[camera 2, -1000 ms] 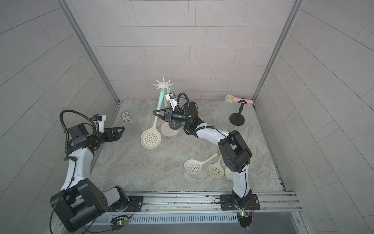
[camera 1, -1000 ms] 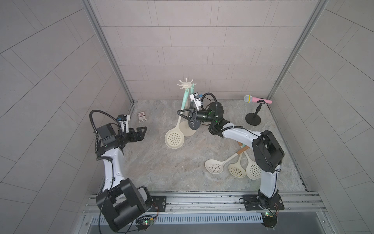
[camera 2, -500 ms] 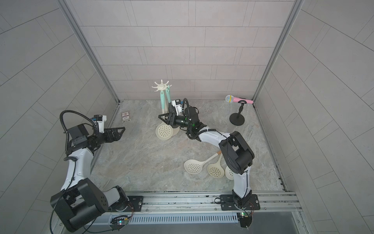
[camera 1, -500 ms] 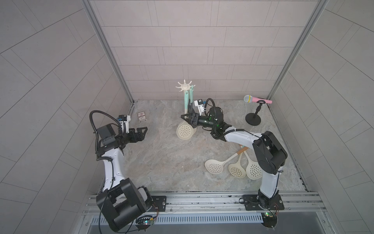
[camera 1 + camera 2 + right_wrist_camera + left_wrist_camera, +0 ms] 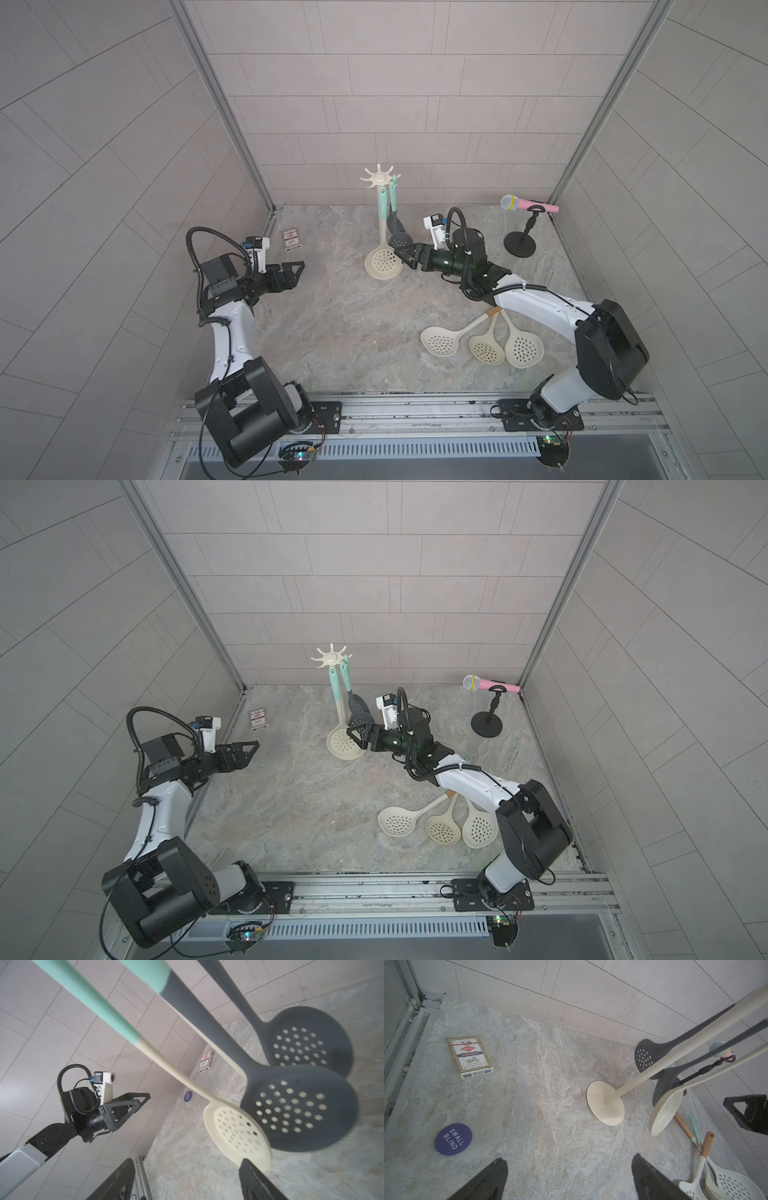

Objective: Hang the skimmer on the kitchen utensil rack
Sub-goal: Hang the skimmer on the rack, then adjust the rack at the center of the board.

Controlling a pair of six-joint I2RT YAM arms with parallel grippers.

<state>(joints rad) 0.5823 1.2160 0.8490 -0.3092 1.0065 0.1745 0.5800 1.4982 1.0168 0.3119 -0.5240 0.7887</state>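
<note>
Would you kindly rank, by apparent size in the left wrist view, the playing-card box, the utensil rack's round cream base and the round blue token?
Largest: playing-card box and utensil rack's round cream base, too alike to rank.
Smallest: round blue token.

Just ahead of the right gripper (image 5: 409, 257) hangs a skimmer (image 5: 383, 262), its bowl right by the gripper's tips. It hangs from the kitchen utensil rack (image 5: 378, 178), which stands on the surface (image 5: 345, 332) beyond the gripper. On the same rack, beside it, hang two more skimmers (image 5: 400, 240). Behind the gripper, beside its arm, three skimmers (image 5: 484, 348) lie on the surface; a microphone stand (image 5: 519, 245) stands behind it, apart. The left gripper (image 5: 293, 270) is well apart across the rack, a card box (image 5: 292, 240) near it.
</note>
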